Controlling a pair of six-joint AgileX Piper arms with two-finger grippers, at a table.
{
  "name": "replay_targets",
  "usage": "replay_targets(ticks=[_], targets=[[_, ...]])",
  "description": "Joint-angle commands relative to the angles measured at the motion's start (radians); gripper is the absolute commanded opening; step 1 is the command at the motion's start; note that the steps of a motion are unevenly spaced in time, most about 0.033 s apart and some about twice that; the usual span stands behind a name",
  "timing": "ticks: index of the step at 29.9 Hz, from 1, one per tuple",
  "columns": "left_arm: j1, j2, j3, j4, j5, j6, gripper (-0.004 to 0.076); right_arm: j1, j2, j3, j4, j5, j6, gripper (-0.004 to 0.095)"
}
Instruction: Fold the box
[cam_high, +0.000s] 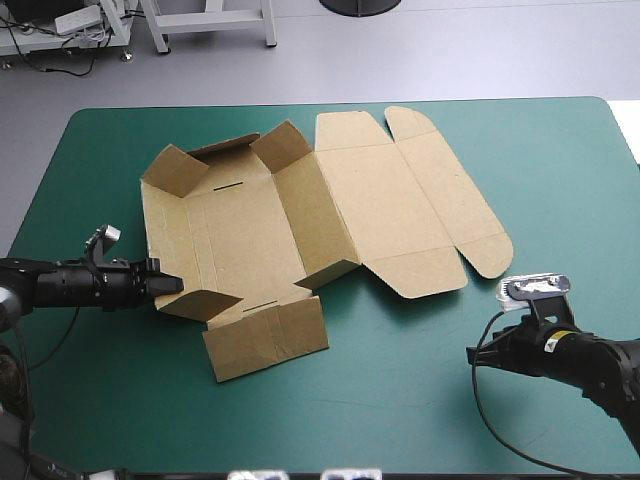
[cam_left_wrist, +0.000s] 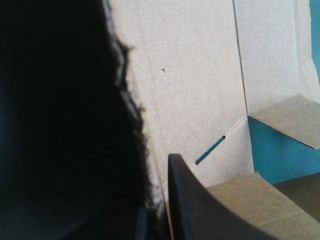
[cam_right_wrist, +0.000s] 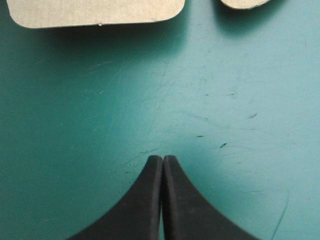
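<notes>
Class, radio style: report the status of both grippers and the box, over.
Left gripper shut on the box, near-left corner. Right gripper shut over teal-green cover, clear of board. Walls part raised, lid flat. Nothing in the way.

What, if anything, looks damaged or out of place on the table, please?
Nothing much stands out. The box lies whole, its walls partly raised and its lid flat, slightly askew on the cover. The left wrist view shows one tiny mark in the board, too small to call damage.
</notes>
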Motion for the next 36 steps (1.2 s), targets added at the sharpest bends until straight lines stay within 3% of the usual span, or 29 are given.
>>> replay_targets(ticks=[1, 6, 10, 22, 27, 36], targets=[[-0.005, -0.034, -0.027, -0.058, 0.053, 0.012, -0.0006, -0.005, -0.008, -0.028, 0.009, -0.036, -0.005, -0.0025], [-0.005, -0.038, -0.052, -0.032, 0.134, 0.008, -0.0006, -0.005, -0.008, -0.028, 0.009, -0.035, -0.005, -0.0025], [-0.048, -0.079, -0.117, 0.077, 0.133, -0.068, -0.0006, -0.005, -0.008, -0.028, 0.009, -0.032, -0.005, -0.0025], [-0.469, -0.147, -0.496, 0.726, 0.121, -0.240, -0.0006, -0.005, -0.008, -0.028, 0.011, -0.009, 0.000, -0.0025], [-0.568, -0.139, -0.610, 0.924, 0.036, -0.242, -0.0006, -0.005, -0.008, -0.028, 0.013, 0.004, 0.002, -0.0024], [-0.720, -0.139, -0.630, 1.134, -0.058, -0.153, -0.0006, -0.005, -0.008, -0.028, 0.054, 0.008, -0.007, -0.0025]])
